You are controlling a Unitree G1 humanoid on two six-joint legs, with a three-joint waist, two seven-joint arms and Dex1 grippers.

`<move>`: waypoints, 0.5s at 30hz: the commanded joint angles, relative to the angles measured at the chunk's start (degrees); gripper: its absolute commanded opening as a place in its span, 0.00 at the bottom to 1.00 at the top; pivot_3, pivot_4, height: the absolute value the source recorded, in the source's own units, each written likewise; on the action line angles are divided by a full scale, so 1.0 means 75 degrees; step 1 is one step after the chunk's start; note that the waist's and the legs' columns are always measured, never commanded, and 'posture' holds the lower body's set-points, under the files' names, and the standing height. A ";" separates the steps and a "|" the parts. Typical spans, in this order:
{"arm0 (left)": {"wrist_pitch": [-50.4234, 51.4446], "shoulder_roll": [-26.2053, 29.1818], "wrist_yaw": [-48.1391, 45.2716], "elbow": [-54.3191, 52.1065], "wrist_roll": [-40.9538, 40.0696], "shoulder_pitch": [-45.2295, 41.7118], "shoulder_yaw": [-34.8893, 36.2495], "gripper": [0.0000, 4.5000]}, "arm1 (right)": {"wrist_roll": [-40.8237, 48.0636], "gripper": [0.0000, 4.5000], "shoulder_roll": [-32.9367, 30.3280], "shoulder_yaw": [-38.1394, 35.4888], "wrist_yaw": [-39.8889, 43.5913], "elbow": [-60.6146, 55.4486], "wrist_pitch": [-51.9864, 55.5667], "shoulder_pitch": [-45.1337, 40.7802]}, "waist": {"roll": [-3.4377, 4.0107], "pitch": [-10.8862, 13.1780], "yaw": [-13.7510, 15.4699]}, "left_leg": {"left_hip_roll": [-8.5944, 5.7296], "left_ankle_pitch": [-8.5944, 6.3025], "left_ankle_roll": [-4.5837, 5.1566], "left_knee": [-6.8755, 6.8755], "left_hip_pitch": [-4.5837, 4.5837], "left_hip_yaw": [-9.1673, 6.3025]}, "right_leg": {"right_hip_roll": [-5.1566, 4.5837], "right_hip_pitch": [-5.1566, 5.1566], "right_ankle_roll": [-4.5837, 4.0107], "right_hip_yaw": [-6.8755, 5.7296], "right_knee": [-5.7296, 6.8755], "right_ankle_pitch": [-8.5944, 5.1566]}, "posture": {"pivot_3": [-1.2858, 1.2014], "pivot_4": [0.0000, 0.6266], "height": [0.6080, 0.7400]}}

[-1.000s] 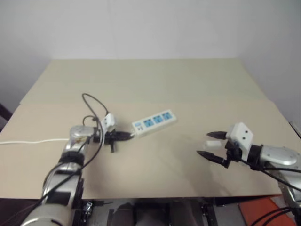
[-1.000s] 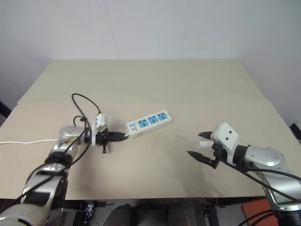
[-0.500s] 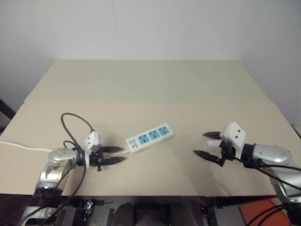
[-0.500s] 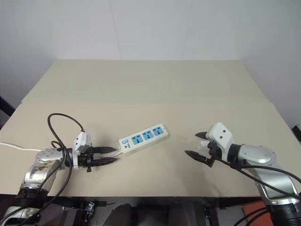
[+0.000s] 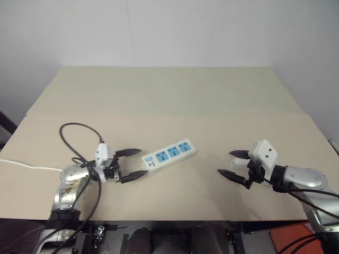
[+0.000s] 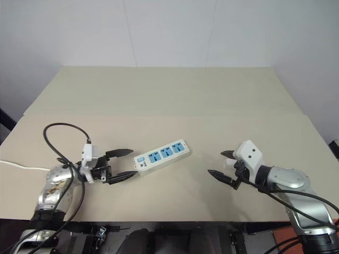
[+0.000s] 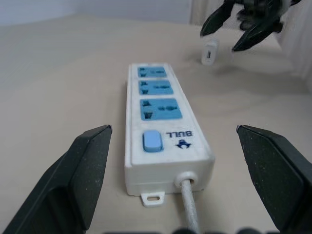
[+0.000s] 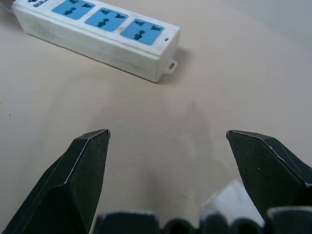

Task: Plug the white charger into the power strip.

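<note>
Right tool (image 6: 221, 164) wide apart around white charger (image 7: 210, 51), power strip (image 6: 160, 155) leftward.

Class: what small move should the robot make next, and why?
Probably lower the open right gripper and close it on the white charger, which stands unheld on the table right beside it; the power strip has all three sockets empty.

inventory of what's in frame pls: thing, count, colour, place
power strip: 1, white with three blue sockets and a blue switch, lying on the table between the grippers
cord: 1, white, leaving the strip's switch end
white charger: 1, white, on the table near the right gripper
table: 1, beige
left gripper: 1, black fingers, open, at the strip's switch end
right gripper: 1, black fingers, open, holding nothing
</note>
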 commanded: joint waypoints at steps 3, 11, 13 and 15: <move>-0.0842 -0.0178 0.0206 0.0716 0.0305 -0.0306 -0.0149 0.99 | 0.0061 1.00 -0.0097 -0.0501 -0.0091 -0.0379 -0.0092 0.0260 | 0.0000 0.0000 -0.0017 | 0.0000 0.0000 0.0000 -0.0001 -0.0001 0.0000 | -0.0001 0.0000 0.0000 0.0000 -0.0001 0.0000 | 0.52 0.24 1.00; -0.1193 -0.0611 0.0207 0.1343 0.0441 -0.0509 -0.0477 0.99 | -0.0026 1.00 -0.0108 -0.0585 -0.0183 -0.0422 -0.0074 0.0373 | -0.0001 0.0000 0.0005 | -0.0003 0.0000 0.0000 0.0002 0.0002 0.0003 | -0.0007 0.0004 0.0005 0.0002 -0.0001 0.0001 | 0.52 0.24 1.00; -0.1190 -0.0640 0.0174 0.1430 0.0440 -0.0521 -0.0509 0.99 | -0.0035 1.00 -0.0104 -0.0579 -0.0203 -0.0428 -0.0072 0.0384 | -0.0001 0.0000 0.0024 | -0.0005 0.0000 0.0000 0.0002 0.0002 0.0003 | -0.0008 0.0005 0.0005 0.0002 -0.0001 0.0001 | 0.52 0.24 1.00; -0.1195 -0.0640 0.0196 0.1416 0.0459 -0.0504 -0.0535 0.99 | -0.0066 1.00 -0.0117 -0.0568 -0.0215 -0.0427 -0.0091 0.0390 | 0.0000 0.0000 0.0026 | -0.0006 0.0000 0.0000 0.0002 0.0002 0.0003 | -0.0008 0.0007 0.0006 0.0002 -0.0002 0.0001 | 0.52 0.24 1.00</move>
